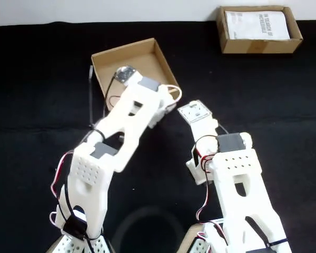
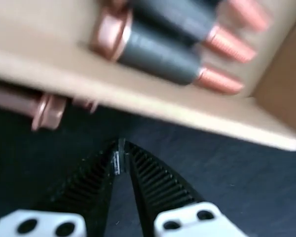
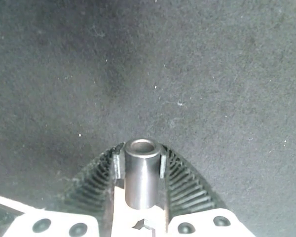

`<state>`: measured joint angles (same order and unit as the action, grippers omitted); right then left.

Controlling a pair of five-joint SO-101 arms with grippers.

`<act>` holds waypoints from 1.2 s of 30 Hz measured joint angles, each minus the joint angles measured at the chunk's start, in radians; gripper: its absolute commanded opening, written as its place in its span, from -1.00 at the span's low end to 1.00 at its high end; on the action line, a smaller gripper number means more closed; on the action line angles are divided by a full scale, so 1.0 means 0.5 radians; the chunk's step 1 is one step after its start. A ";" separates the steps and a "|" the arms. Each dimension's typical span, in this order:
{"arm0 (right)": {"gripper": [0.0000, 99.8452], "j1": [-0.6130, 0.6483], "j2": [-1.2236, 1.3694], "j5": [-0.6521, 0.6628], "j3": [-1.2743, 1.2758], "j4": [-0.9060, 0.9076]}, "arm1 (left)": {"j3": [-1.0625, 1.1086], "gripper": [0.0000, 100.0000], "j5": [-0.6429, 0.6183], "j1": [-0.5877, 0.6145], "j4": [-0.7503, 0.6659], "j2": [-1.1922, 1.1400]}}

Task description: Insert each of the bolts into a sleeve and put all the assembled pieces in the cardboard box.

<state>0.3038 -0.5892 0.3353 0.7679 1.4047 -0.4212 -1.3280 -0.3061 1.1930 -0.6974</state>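
**Right gripper (image 3: 141, 160) clamped on a sleeve (image 3: 139, 180), left gripper (image 2: 121, 155) shut on nothing beside the box**

Grips the grey sleeve between drawn-in jaws, one on either side near its open end, with the bore facing away from the wrist and out over bare black cloth (image 3: 212, 74). Hangs, in the high view, off the near corner of the cardboard box (image 1: 102, 59), outside it. Carries nothing in the left: tips pressed together, poised just outside the box's near wall. Finds a loose copper bolt (image 2: 43, 111) on the cloth just beside that wall — blurred, long axis roughly along the wall, off to one side of the left tips and near them. Cannot tell whether touching the cardboard. Holds several assembled pieces (image 2: 160, 54) inside the box, copper ends poking from grey sleeves, lying side by side. Puts the left arm far nearer the bolt than the right — so probably the one to open, close on the shank and bring it in line with the sleeve's bore.
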 measured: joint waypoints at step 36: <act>-0.99 0.000 0.000 0.000 0.000 0.037 | -0.052 -0.63 -0.021 0.193 -0.163 -0.150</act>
<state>0.3038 -0.5892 0.3353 0.7679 1.4231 -0.4473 -1.3387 -0.2094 1.1116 -0.7725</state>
